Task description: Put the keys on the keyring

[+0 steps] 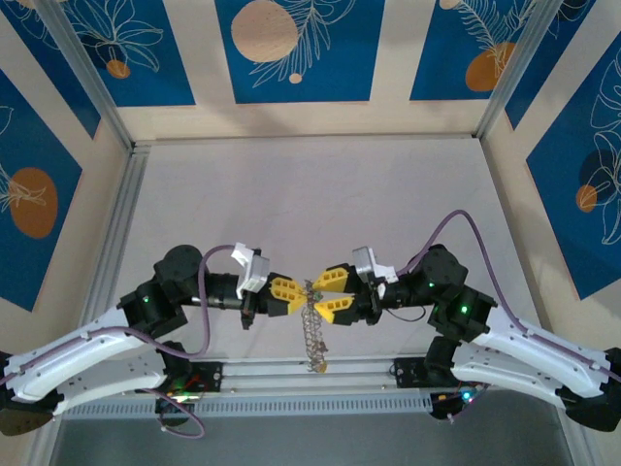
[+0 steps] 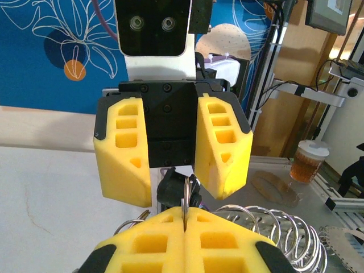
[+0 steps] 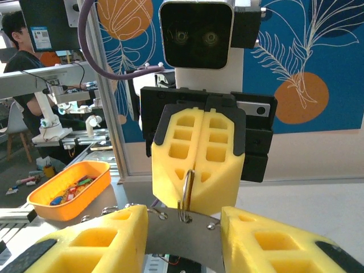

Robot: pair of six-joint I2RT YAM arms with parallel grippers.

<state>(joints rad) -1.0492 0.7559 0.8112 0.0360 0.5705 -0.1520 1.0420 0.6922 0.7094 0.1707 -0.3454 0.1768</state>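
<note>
Keyring point(image 3: 182, 242) sits nearest you in the right wrist view. It is a flat grey plate spanning the half-spread fingers point(image 3: 85, 244) of your right gripper point(image 1: 318, 295), which are still open around it. I judge that open grip to be the weak spot, because smooth metal not yet held there could twist or swing away if either arm pulls.

Just past it, a thin wire loop point(image 3: 185, 190) threads the plate and runs into your left gripper point(image 2: 185, 219), whose jaws are pressed together on the wire. If you draw the arms apart or off-line, the loop could bend, slip out of the pinch, or drag the plate askew.

Below the grippers a string of rings point(image 1: 313, 335) hangs in mid-air, and its swing could tug the loop. Whether keys are on it is too small to tell.

Both arms reach from their bases with elbows out and forearms turned inward, so the grippers meet nose to nose.
</note>
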